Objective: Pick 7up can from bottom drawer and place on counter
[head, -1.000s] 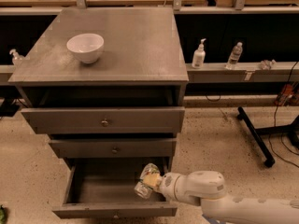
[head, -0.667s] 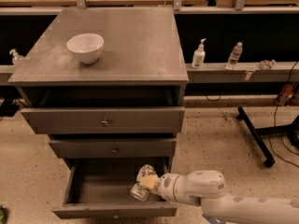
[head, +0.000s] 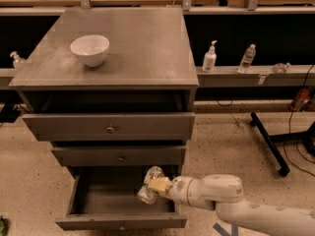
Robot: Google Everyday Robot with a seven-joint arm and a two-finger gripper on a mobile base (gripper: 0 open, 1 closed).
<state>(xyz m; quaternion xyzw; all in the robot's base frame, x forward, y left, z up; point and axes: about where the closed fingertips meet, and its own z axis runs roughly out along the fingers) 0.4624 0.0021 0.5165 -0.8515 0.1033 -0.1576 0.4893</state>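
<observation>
The bottom drawer [head: 120, 223] of the grey cabinet is pulled open, and its inside looks bare apart from what I hold. My gripper [head: 156, 185] reaches in from the right over the drawer's right half. It is shut on the 7up can [head: 149, 186], a silvery can with green marks, held tilted above the drawer floor. The counter [head: 138, 48] is the cabinet's flat grey top, well above the gripper.
A white bowl [head: 90, 49] stands on the left of the counter. The two upper drawers [head: 110, 127] protrude above the open one. A white pump bottle [head: 209, 57] and a clear water bottle [head: 247, 58] stand on the ledge to the right. A black stand leg [head: 268, 144] lies on the floor at the right.
The gripper with the can has shifted a little to the left and slightly upward over the open drawer. Nothing else has moved.
</observation>
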